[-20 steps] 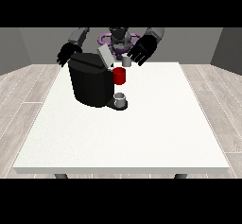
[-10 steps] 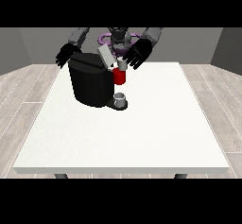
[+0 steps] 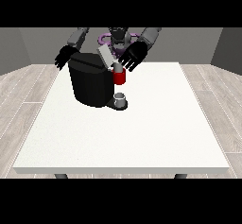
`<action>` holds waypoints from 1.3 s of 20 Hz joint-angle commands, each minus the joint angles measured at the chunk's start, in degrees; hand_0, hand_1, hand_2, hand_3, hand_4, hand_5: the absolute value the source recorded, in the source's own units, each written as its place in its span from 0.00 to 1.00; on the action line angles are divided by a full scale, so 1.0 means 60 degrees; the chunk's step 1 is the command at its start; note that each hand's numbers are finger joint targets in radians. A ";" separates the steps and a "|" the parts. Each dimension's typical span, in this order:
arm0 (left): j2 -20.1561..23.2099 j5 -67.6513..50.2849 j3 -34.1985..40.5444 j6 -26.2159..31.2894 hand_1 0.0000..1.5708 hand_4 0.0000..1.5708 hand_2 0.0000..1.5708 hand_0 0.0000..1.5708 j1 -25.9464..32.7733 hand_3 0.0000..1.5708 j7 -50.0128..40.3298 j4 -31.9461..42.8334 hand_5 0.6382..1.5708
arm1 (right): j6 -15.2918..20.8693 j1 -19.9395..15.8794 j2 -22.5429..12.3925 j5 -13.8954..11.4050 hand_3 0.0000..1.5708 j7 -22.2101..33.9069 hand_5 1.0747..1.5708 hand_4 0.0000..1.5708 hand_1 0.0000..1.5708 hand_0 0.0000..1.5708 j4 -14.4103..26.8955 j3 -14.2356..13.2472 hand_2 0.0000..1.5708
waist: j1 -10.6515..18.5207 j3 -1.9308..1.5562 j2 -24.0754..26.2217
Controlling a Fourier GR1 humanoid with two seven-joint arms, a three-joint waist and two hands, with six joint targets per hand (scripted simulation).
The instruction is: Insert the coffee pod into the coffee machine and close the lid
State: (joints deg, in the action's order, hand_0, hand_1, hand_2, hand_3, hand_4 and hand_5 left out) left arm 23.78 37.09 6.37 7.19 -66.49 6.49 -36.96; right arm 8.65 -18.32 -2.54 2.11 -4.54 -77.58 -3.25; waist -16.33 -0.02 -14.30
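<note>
A black coffee machine (image 3: 90,82) stands on the white table (image 3: 142,128) at the back left. Its grey lid (image 3: 106,56) is tilted up at the top. A red head (image 3: 120,78) sticks out at its front, over a small grey cup (image 3: 120,98) on the machine's base. The hand at the view's right (image 3: 131,56) hovers just right of the lid, above the red head, fingers spread. The hand at the view's left (image 3: 63,57) hangs behind the machine's left top corner, fingers relaxed. The coffee pod, a small grey cylinder, is just above the red head.
The robot's torso (image 3: 118,38) is behind the machine at the table's far edge. The table's front and right parts stretch out bare white. A wooden floor (image 3: 23,95) surrounds the table.
The hand at the view's right has shifted slightly left and down towards the raised lid. The other hand and the machine have stayed where they were.
</note>
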 commanded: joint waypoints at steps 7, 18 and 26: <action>-0.0248 0.0207 -0.0071 -0.0041 0.75 0.31 0.79 0.75 0.0007 0.76 -0.0194 0.0213 1.00 | 0.0182 -0.0024 0.0190 -0.0007 0.00 0.0067 1.00 0.29 0.00 0.00 -0.0098 0.0073 0.00 | -0.0030 0.0002 0.0116; -0.0363 0.0225 -0.0035 -0.0005 0.77 0.29 0.79 0.77 0.0317 0.72 0.0198 0.0378 1.00 | 0.0665 0.0022 0.0403 -0.0152 0.00 0.0056 1.00 0.27 0.00 0.00 -0.0200 0.0336 0.00 | 0.0073 0.0005 -0.0121; 0.0313 0.0413 0.0075 0.0271 0.69 0.26 0.72 0.69 -0.0141 0.61 0.0145 0.0436 1.00 | 0.0113 -0.0164 -0.0012 -0.0037 0.00 0.0323 1.00 0.28 0.00 0.00 -0.0311 0.0160 0.00 | -0.0188 0.0004 -0.0192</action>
State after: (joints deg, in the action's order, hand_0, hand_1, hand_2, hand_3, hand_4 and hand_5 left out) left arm 25.09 38.93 6.87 8.75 -67.06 7.12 -35.37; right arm 9.67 -18.76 -2.32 2.01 -4.29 -77.97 -2.97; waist -16.52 -0.07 -15.27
